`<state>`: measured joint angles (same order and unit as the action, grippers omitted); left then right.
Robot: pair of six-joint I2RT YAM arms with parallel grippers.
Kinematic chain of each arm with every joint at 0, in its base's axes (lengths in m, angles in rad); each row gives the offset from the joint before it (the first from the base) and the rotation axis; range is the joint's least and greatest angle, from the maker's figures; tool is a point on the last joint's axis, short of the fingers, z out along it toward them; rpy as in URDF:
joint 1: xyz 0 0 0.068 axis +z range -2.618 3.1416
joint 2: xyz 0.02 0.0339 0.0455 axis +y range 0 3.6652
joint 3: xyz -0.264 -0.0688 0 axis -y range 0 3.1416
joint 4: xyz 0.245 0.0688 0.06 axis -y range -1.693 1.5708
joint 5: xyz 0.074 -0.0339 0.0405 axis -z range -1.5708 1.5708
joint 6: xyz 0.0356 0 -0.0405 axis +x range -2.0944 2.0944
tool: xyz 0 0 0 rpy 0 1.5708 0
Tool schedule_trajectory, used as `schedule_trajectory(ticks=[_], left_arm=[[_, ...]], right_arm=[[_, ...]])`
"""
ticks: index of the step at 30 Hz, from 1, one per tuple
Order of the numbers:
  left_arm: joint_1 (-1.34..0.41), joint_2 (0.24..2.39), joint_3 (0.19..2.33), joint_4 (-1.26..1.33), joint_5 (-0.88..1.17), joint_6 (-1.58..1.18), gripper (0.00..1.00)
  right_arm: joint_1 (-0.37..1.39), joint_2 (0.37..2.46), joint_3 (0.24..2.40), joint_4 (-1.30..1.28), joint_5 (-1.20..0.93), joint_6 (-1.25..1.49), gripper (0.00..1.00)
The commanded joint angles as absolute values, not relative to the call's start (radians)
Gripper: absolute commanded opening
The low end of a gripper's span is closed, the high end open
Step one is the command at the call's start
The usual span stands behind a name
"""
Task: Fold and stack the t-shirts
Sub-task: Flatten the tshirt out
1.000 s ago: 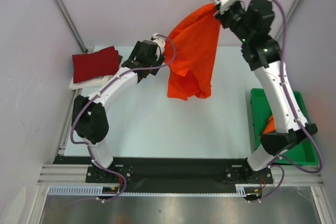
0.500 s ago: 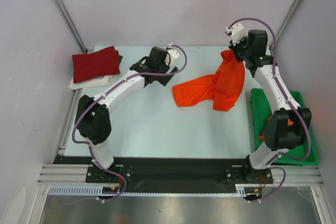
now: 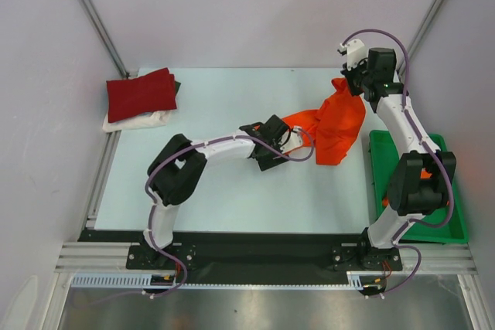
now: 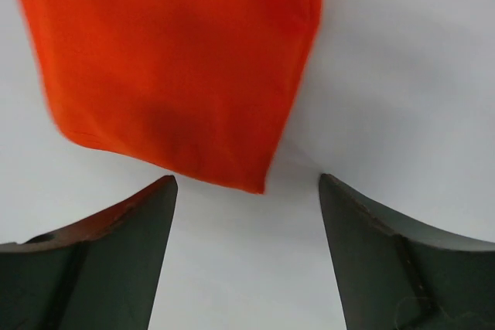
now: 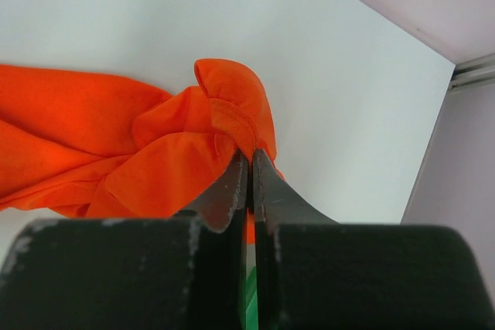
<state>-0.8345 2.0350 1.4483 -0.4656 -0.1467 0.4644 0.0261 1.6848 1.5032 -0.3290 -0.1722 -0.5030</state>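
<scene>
As right gripper (image 5: pixel 249 158) pinches orange t-shirt (image 3: pixel 338 120), left gripper (image 4: pixel 247 182) newly at corner, jaws apart

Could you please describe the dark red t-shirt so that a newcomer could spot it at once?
On the pale table, look to the far left corner. A dark red t-shirt lies there, folded flat on a white t-shirt. It is the only dark red cloth; the orange t-shirt on the right is crumpled.

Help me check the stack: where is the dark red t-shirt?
Top view: the dark red t-shirt lies on the white t-shirt, far left on the table.
</scene>
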Motion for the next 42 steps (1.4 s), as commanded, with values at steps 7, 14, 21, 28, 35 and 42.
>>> schedule_trajectory(ticks=[7, 14, 21, 28, 35, 42], left_arm=[[-0.825, 2.103, 1.546, -0.433, -0.198, 0.469, 0.77], [-0.819, 2.095, 1.551, -0.457, -0.205, 0.472, 0.52], [-0.792, 1.889, 1.482, -0.486, -0.307, 0.549, 0.24], [-0.785, 1.561, 1.397, -0.674, -0.262, 0.632, 0.31], [-0.787, 1.405, 1.408, -0.831, -0.233, 0.638, 0.31], [-0.792, 1.563, 1.286, -0.594, -0.167, 0.618, 0.66]], right_arm=[[0.014, 1.669, 1.523, -0.302, -0.219, -0.453, 0.00], [0.015, 1.695, 1.554, -0.302, -0.216, -0.436, 0.00], [0.012, 1.649, 1.575, -0.311, -0.230, -0.434, 0.00], [-0.018, 1.418, 1.480, -0.544, -0.503, -0.446, 0.00], [-0.003, 1.121, 1.287, -0.528, -0.585, -0.419, 0.00], [-0.008, 1.331, 1.359, -0.493, -0.563, -0.322, 0.00]])
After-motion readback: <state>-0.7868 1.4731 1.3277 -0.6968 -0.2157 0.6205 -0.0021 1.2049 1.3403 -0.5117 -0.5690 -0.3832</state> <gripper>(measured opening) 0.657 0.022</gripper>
